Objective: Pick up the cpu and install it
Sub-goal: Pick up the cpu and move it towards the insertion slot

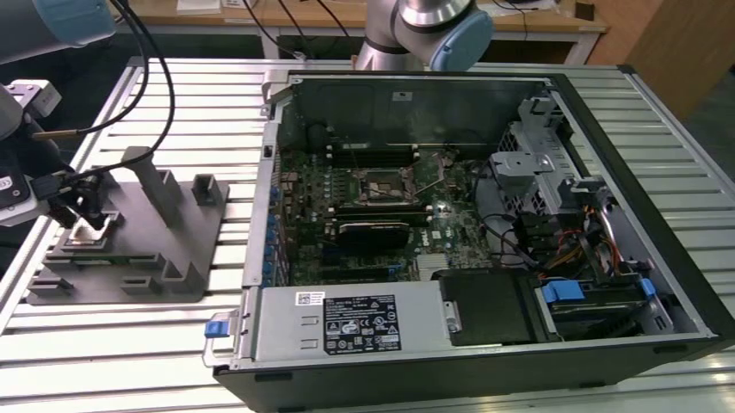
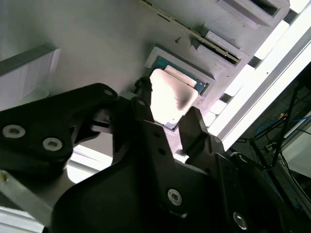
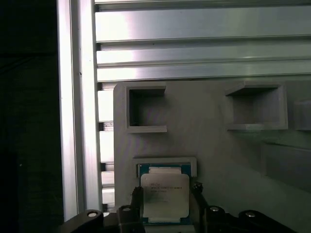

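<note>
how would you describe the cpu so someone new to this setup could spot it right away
From the open computer case, go to the grey fixture on the exterior view's left. The cpu lies flat in a shallow square recess near the fixture's edge, at the gripper. It is the one silver square with a thin green edge; the square pockets near it are empty grey.

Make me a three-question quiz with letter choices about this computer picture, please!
1. Where is the cpu?
A) in the computer's socket
B) in a recess of the fixture
C) on the floor
2. What colour is the fixture?
A) red
B) yellow
C) grey
3. The computer case is:
A) open
B) closed
C) upside down
Answers: B, the cpu lies in the fixture's recess; C, its surface is plain grey; A, the motherboard shows inside.
</note>
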